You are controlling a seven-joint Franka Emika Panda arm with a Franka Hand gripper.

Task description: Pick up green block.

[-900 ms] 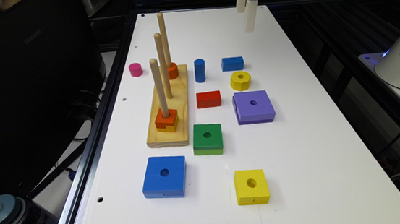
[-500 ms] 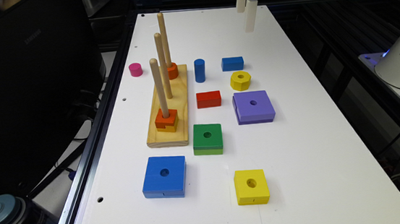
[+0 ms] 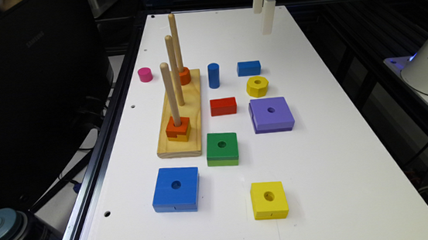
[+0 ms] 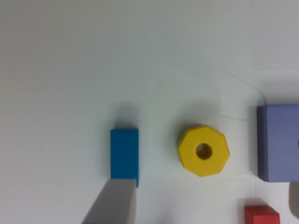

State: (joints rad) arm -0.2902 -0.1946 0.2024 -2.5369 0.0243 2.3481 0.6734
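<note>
The tool (image 3: 265,14) hangs above the white table (image 3: 338,163) (dark surroundings).

The green block (image 3: 222,148) is square, with a dark green top layer over a lighter green bottom layer and a round centre hole. It lies flat on the tabletop (image 3: 337,155).

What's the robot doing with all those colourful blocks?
It wants the green block, but it hasn't touched it. The gripper hangs high over the far end of the white table. The green block sits beside the wooden peg board, with the blue square block and yellow square block nearer the camera.
</note>
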